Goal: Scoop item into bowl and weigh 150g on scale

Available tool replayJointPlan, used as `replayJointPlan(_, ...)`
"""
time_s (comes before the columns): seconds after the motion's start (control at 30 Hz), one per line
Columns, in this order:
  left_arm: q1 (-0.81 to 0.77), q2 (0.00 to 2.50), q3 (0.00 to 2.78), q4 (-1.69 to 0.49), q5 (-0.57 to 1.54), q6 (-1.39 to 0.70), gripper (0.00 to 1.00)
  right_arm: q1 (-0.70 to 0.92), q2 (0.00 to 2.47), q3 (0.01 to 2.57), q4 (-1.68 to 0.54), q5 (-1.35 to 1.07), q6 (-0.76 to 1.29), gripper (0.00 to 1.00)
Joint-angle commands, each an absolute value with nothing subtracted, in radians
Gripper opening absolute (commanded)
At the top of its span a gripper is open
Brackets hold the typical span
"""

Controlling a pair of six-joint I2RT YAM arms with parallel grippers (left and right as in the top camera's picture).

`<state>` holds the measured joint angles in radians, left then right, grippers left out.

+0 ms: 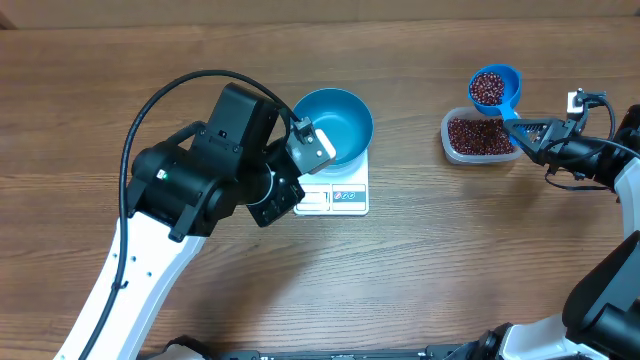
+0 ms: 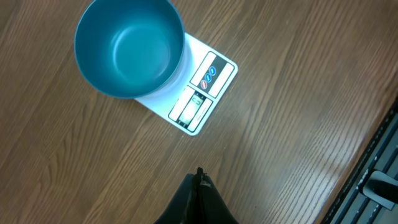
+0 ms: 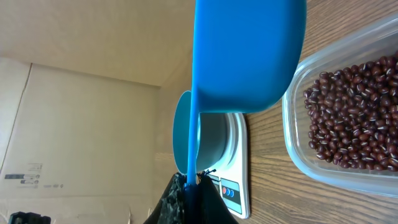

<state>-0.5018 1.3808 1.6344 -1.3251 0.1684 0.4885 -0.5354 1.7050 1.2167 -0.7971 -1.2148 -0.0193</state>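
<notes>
While the left gripper (image 2: 199,175) is idling closed, the right gripper (image 1: 527,128) is holding a full scoop (image 1: 490,88). Next, probably: a level carry to the nine-o'clock bowl (image 1: 335,118).

The left arm (image 1: 200,180) hides part of the scale (image 1: 348,197) overhead, and its display is too small to read.

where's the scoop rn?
Overhead view, right side: the scoop, loaded with beans, is held at the far edge of the clear tub, handle pinched in the right gripper, well right of the bowl.
</notes>
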Motion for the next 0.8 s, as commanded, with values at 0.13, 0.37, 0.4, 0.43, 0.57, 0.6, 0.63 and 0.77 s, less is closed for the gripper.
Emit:
replayJointPlan(0.13,-0.498,1.367,1.655,-1.327,0.187,0.524,0.04,-0.539,1.711,1.229,-0.789,-1.240,-0.035,0.04)
replayJointPlan(0.37,-0.498,1.367,1.655,-1.286,0.110,0.460,0.04,-0.539,1.711,1.229,-0.789,-1.240,-0.035,0.04)
replayJointPlan(0.4,-0.498,1.367,1.655,-1.280,0.097,0.447,0.04,-0.539,1.711,1.229,-0.789,-1.240,-0.035,0.04)
replayJointPlan(0.43,-0.498,1.367,1.655,-1.276,0.088,0.436,0.04,-0.539,1.711,1.229,-0.789,-1.240,-0.035,0.04)
replayJointPlan(0.57,-0.498,1.367,1.655,-1.275,0.086,0.432,0.04,-0.539,1.711,1.229,-0.789,-1.240,-0.035,0.04)
replayJointPlan(0.6,-0.498,1.367,1.655,-1.275,0.086,0.429,0.04,-0.539,1.711,1.229,-0.789,-1.240,-0.035,0.04)
replayJointPlan(0.63,-0.498,1.367,1.655,-1.275,0.085,0.425,0.04,-0.539,1.711,1.229,-0.789,-1.240,-0.035,0.04)
replayJointPlan(0.77,-0.498,1.367,1.655,-1.280,0.086,0.425,0.56,-0.539,1.711,1.229,-0.789,-1.240,-0.035,0.04)
